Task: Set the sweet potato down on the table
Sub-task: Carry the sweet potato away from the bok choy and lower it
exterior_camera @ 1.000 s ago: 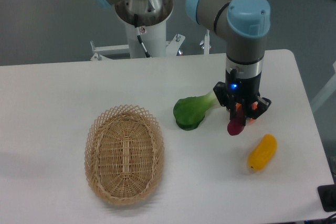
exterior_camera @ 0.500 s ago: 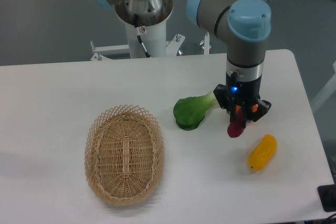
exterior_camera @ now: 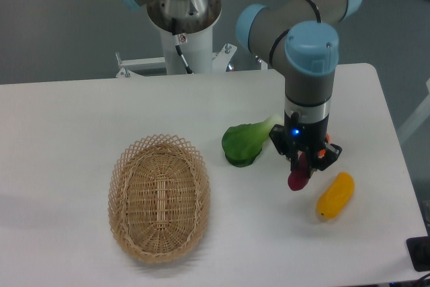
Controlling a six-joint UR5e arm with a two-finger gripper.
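The sweet potato (exterior_camera: 297, 177) is a small dark magenta tuber hanging point-down from my gripper (exterior_camera: 304, 164). The gripper is shut on its upper end and points down at a slight tilt over the right part of the white table (exterior_camera: 74, 119). I cannot tell whether the tuber's lower tip touches the tabletop. It hangs between the green leafy vegetable and the yellow vegetable.
A green leafy vegetable (exterior_camera: 246, 141) lies just left of the gripper. A yellow-orange oblong vegetable (exterior_camera: 335, 195) lies just to its lower right. An oval wicker basket (exterior_camera: 159, 196) stands at the front left. The arm's base column (exterior_camera: 183, 28) rises behind the table.
The gripper has come down and slightly toward the front-left with the sweet potato, bringing it closer to the tabletop. The other objects have not moved.
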